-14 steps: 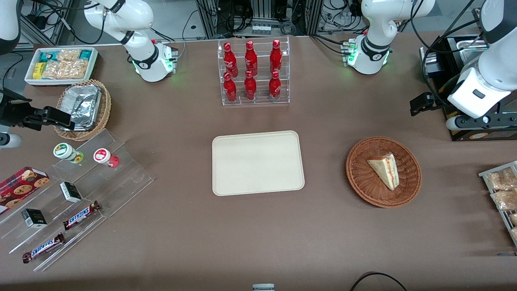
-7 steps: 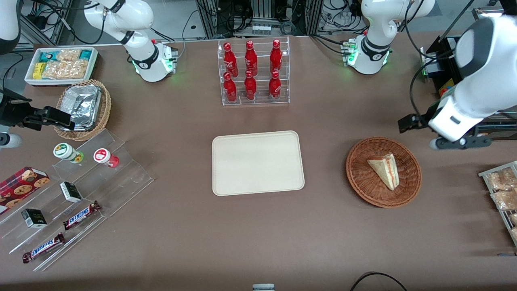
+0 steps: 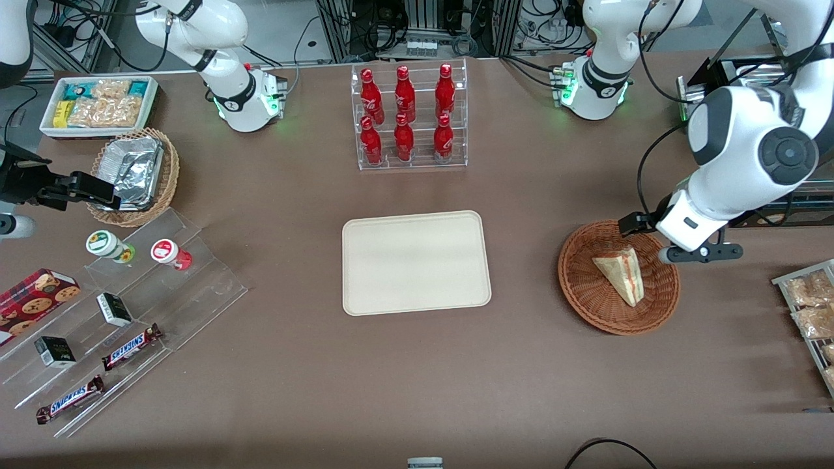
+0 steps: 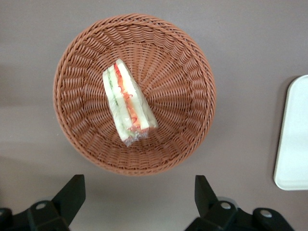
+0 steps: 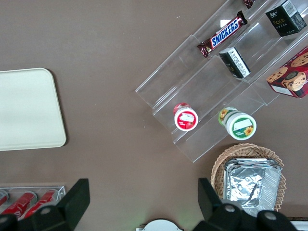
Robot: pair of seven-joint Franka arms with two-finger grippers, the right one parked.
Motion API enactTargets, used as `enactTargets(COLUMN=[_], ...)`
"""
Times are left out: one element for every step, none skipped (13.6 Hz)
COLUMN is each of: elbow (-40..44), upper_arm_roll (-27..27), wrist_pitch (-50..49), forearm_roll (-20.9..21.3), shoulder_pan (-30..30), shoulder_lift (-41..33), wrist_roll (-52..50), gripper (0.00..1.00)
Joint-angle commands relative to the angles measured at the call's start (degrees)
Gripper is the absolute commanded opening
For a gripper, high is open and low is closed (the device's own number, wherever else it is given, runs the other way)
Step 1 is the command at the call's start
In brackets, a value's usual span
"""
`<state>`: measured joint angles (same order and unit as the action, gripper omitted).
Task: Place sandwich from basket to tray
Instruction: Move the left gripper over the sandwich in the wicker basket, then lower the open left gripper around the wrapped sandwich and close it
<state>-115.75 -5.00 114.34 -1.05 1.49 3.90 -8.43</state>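
The sandwich (image 4: 127,107) lies on its side in the basket (image 4: 187,72), a pale wedge wrapped in clear film, with red, orange and green layers showing along its cut edge. The basket is a round, shallow bowl of tight reddish-brown wicker, its weave running in rings up to a thicker rim. It sits on the matte brown counter (image 3: 521,365), toward the working arm's end.

The claw (image 4: 139,195) hangs above the basket's rim, on the side farther from the front camera. Its two black fingers (image 4: 72,192) are spread wide, about as wide as the basket's floor, and grip nothing.

The tray (image 3: 416,262) is smooth cream plastic, rectangular with rounded corners and a low raised rim. Nothing rests on it. Bare counter separates it from the basket, and a clear rack of red bottles (image 3: 407,117) stands farther from the front camera than the tray.
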Motion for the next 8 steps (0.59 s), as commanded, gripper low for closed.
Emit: enactTargets(elbow=[-2.6,-3.4,-4.3,-4.7,-4.7,-4.7,-4.7,-4.7], upper_arm_roll=[0.5,0.5,0.6,0.7,0.7,0.8,0.8,0.9], wrist_pitch=[4.0,5.3,6.5,7.4,7.6,7.6,7.6,7.6], forearm_roll=[0.4,0.4,0.4,0.4,0.4,0.4,0.4,0.4], shoulder_pan=[0.4,0.4,0.2,0.1,0.1,0.0,0.0,0.0], shoulder_lift=[0.5,0.8,1.0,1.5,1.8,2.2,2.3,2.8], wrist_roll=[-0.9,-1.0,-1.1,-1.1,-1.1,-1.3,-1.8,-3.4], gripper=[1.00,1.00,1.00,1.00,1.00,1.00,1.00,1.00])
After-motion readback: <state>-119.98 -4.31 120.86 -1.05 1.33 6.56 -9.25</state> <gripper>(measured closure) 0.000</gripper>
